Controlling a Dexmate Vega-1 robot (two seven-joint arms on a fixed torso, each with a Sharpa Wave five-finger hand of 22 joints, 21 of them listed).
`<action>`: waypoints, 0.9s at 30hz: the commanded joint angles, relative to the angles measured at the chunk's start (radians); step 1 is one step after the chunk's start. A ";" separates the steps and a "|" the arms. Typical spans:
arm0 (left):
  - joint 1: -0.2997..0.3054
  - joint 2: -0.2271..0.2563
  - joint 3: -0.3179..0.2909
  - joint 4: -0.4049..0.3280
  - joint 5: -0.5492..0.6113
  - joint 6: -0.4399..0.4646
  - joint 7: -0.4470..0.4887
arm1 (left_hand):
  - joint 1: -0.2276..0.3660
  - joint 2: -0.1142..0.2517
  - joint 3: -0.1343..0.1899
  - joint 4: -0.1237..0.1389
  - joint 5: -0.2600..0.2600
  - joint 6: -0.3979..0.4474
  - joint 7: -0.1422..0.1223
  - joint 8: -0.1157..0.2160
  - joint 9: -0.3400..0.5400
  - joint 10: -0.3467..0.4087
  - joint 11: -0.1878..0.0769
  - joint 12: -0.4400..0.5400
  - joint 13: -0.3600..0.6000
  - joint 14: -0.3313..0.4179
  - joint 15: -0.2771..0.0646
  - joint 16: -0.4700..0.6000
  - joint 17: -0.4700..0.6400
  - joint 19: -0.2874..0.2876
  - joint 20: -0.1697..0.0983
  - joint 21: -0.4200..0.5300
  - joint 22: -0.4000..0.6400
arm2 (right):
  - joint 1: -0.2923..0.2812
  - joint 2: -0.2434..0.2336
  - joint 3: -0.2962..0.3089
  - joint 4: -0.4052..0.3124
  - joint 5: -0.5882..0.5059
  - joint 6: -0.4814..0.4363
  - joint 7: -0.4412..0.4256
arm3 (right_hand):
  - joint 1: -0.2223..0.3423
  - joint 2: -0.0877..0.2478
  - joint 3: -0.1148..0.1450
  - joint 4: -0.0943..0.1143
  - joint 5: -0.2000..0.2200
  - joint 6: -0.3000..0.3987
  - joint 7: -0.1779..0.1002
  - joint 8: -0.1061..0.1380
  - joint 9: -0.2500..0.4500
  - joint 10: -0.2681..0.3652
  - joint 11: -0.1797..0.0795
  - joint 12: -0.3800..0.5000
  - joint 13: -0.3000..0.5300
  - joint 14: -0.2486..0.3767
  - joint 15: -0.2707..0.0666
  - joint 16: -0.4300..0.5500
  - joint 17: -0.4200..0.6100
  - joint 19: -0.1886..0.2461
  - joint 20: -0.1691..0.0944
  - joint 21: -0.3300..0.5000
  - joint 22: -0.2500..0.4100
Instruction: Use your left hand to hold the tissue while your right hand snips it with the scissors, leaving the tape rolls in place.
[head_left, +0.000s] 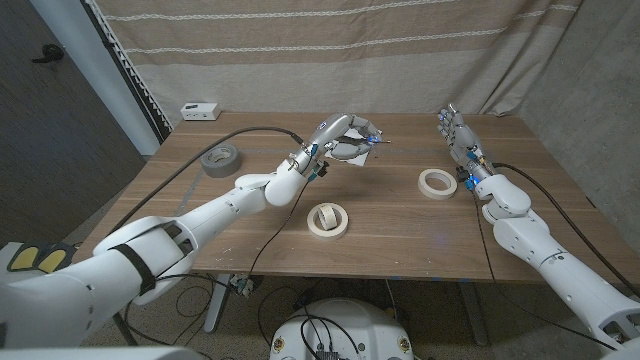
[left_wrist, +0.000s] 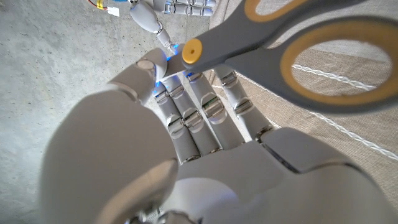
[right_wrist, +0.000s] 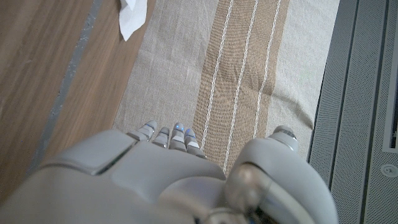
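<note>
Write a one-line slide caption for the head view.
Left hand holds the scissors; right hand waits, three tape rolls untouched.

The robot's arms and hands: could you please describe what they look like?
Both arms have glossy white rounded shells with dark gaps at the joints. The left hand and right hand are silver-grey, with jointed metallic fingers showing small blue lights. Black cables run along both forearms, with small coloured connectors at the wrists.
</note>
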 joint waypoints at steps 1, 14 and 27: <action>0.060 -0.032 -0.066 -0.011 -0.186 -0.012 -0.162 | -0.010 0.019 0.023 0.013 0.005 0.014 0.018 -0.001 0.000 0.016 0.006 0.000 -0.003 0.003 -0.003 0.005 0.003 -0.005 -0.111 0.005 -0.001 | -0.002 0.004 -0.004 -0.007 -0.001 -0.009 -0.007 | 0.004 0.006 0.000 0.003 0.005 -0.002 -0.006 0.000 0.003 0.007 0.004 0.003 0.003 0.002 -0.002 0.003 0.003 0.002 0.001 0.002 0.001; 0.105 -0.051 -0.126 -0.044 -0.195 0.032 -0.181 | -0.014 0.017 0.028 0.015 0.008 0.013 0.012 -0.014 -0.016 0.013 0.006 -0.003 -0.009 -0.011 -0.003 -0.001 -0.003 -0.010 -0.109 0.011 -0.007 | 0.006 0.008 -0.010 -0.003 -0.001 -0.019 -0.006 | 0.005 0.008 0.001 0.003 0.004 -0.001 -0.004 0.000 0.003 0.007 0.006 0.003 0.003 0.001 -0.002 0.003 0.003 0.002 0.001 0.002 0.001; 0.148 -0.083 -0.173 -0.068 -0.408 0.086 -0.336 | -0.014 0.018 0.031 0.015 0.010 0.015 0.015 -0.018 -0.019 0.013 0.007 -0.003 -0.012 -0.019 -0.003 -0.003 -0.009 -0.011 -0.109 0.017 -0.009 | 0.012 0.015 -0.013 0.002 -0.003 -0.019 -0.010 | 0.005 0.012 0.002 0.004 0.003 -0.001 -0.005 -0.001 0.003 0.010 0.005 0.004 0.003 0.001 -0.004 0.003 0.003 0.002 0.001 0.002 0.001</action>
